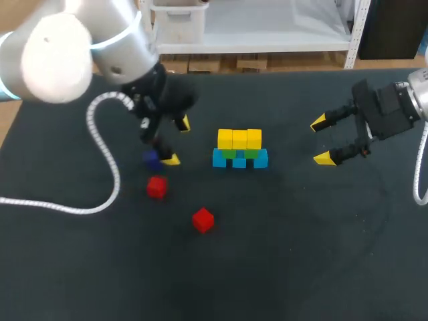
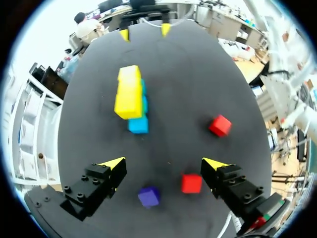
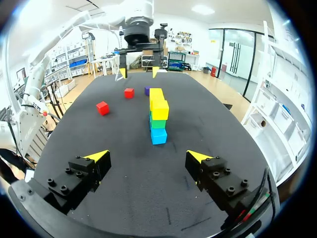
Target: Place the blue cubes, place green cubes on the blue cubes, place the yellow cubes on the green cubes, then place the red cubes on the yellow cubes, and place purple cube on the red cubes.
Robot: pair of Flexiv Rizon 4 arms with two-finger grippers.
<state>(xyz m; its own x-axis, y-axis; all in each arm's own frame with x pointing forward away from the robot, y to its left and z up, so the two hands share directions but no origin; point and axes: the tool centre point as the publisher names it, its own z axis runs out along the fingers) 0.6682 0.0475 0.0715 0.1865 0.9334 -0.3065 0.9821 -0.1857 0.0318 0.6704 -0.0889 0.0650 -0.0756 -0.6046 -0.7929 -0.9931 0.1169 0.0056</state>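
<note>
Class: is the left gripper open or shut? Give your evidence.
Open. The left gripper has its fingers wide apart; the purple cube lies between them, touching neither.

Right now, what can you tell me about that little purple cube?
The purple cube is a small, plain block with a matte look. It lies flat on the dark table, stacked on nothing. It sits under the open left gripper, between its fingers and touching neither. A red cube lies just beside it, apart.
</note>
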